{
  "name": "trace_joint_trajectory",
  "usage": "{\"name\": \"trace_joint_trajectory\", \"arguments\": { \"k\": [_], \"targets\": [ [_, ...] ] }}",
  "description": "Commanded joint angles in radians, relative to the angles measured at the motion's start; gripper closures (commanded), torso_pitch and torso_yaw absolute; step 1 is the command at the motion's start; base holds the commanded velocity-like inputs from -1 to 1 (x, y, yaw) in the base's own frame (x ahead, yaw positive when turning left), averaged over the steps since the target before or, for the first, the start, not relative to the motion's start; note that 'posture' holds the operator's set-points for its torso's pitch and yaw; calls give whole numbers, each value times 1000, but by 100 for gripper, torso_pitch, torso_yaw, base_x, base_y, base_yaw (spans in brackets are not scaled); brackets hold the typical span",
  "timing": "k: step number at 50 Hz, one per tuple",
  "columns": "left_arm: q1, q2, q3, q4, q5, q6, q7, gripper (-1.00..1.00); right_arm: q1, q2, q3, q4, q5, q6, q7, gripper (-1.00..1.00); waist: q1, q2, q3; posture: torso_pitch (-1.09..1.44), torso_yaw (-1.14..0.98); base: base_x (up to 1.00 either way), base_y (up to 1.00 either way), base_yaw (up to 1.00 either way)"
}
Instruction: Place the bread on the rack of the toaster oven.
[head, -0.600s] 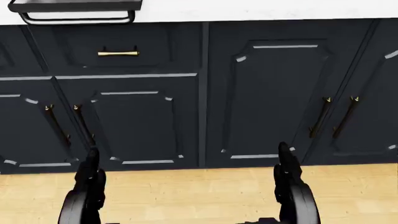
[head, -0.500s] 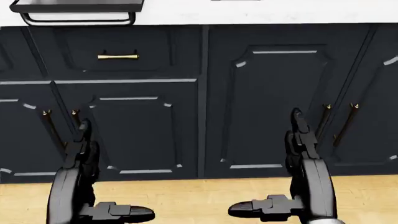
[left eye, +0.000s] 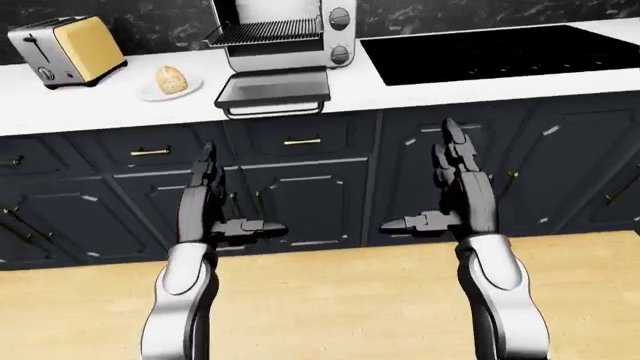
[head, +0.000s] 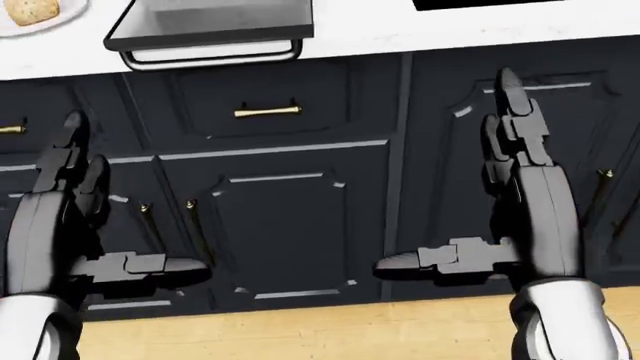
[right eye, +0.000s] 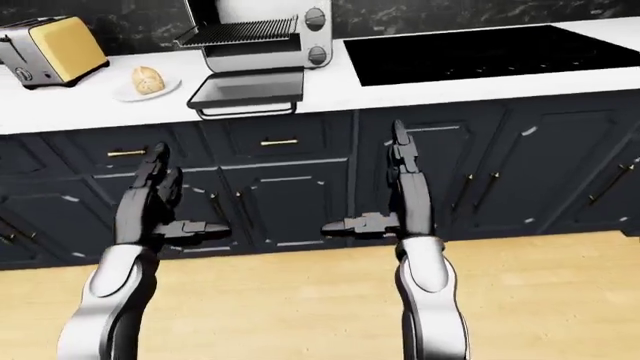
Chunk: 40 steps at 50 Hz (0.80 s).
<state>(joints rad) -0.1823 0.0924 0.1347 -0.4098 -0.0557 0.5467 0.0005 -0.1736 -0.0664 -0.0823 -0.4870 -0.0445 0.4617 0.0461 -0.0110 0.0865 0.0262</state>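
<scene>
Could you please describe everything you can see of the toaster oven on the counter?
The silver, boxy metal toaster oven stands on the white counter, right of the white plate holding the bread roll. Its glass-fronted door is folded down flat over the counter's edge, handle outermost. A dark wire rack shows inside, empty. Two round knobs sit on its right panel. Nothing grips it.

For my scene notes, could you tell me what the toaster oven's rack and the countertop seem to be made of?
The rack looks like dark metal wire, judging by its thin parallel bars. The countertop looks like smooth white stone or laminate: plain and matte, and the render leaves it open.
</scene>
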Motion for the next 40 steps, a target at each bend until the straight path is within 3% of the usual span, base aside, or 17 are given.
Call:
{"name": "trace_joint_trajectory", "arguments": {
  "k": [1, 4, 9, 11, 12, 13, 15, 17, 20, 21, 22, 23, 25, 28, 33, 40],
  "targets": [
    [-37, 4, -7, -75, 6, -3, 7, -100, -34, -11, -12, -57, 4, -11, 1, -100, -5, -2, -2, 0, 0, 14, 77, 0],
    [-51, 14, 9, -109, 2, 29, 9, -100, -41, -17, -17, -108, 5, 31, 5, -100, 8, -41, -8, 0, 0, 16, 76, 0],
    [-47, 22, 32, -161, -9, 66, 9, -100, -47, -25, -30, -179, 17, 96, 12, -100, 21, -92, 9, 0, 0, 16, 76, 0],
    [-56, 34, 40, -166, -11, 86, 7, -100, -52, -31, -29, -196, 19, 121, 23, -100, 20, -130, -4, 0, 0, 18, 75, 0],
    [-72, 39, 47, -180, -15, 110, 10, -100, -63, -31, -43, -210, 31, 142, 22, -100, 6, -132, -6, 0, 0, 21, 74, 0],
    [-81, 45, 47, -192, -13, 124, 11, -100, -71, -32, -48, -220, 40, 151, 21, -100, 4, -123, 17, 0, 0, 22, 73, 0],
    [-90, 47, 51, -219, -20, 150, 13, -100, -88, -31, -51, -219, 55, 157, 8, -100, -4, -131, -8, 0, 0, 23, 73, 0],
    [-93, 56, 56, -227, -17, 159, 8, -100, -94, -38, -33, -226, 47, 171, 5, -100, -12, -130, -9, 0, 0, 25, 71, 0],
    [-97, 65, 65, -249, -18, 176, 9, -100, -98, -44, -43, -264, 54, 205, -1, -100, -27, -86, 9, 0, 0, 24, 62, 0],
    [-101, 65, 70, -255, -21, 182, 10, -100, -104, -46, -48, -291, 59, 231, 0, -100, -32, -25, -4, 0, 0, 25, 36, 0],
    [-107, 69, 74, -257, -21, 186, 11, -100, -110, -52, -53, -315, 63, 258, 2, -100, -17, 51, -17, 0, 0, 23, 25, 0],
    [-120, 73, 76, -270, -25, 206, 12, -100, -120, -57, -68, -357, 75, 300, 4, -100, -18, 3, 10, 0, 0, 23, 24, 0],
    [-125, 80, 70, -294, -24, 227, 8, -100, -136, -73, -82, -400, 82, 348, 3, -100, -3, -1, -3, 0, 0, 23, 25, 0],
    [-147, 95, 80, -318, -24, 259, 1, -100, -162, -84, -102, -445, 102, 399, -1, -100, 13, -32, -4, 0, 0, 22, 22, 0],
    [-237, 121, 83, -305, -29, 303, 2, -100, -206, -109, -123, -475, 130, 447, -16, -100, 17, -43, 3, 0, 0, 22, 7, 0],
    [-264, 135, 80, -329, -30, 337, 2, -100, -235, -120, -147, -499, 189, 460, -50, -100, 23, -49, -1, 0, 0, 28, 0, 0]
  ]
}}
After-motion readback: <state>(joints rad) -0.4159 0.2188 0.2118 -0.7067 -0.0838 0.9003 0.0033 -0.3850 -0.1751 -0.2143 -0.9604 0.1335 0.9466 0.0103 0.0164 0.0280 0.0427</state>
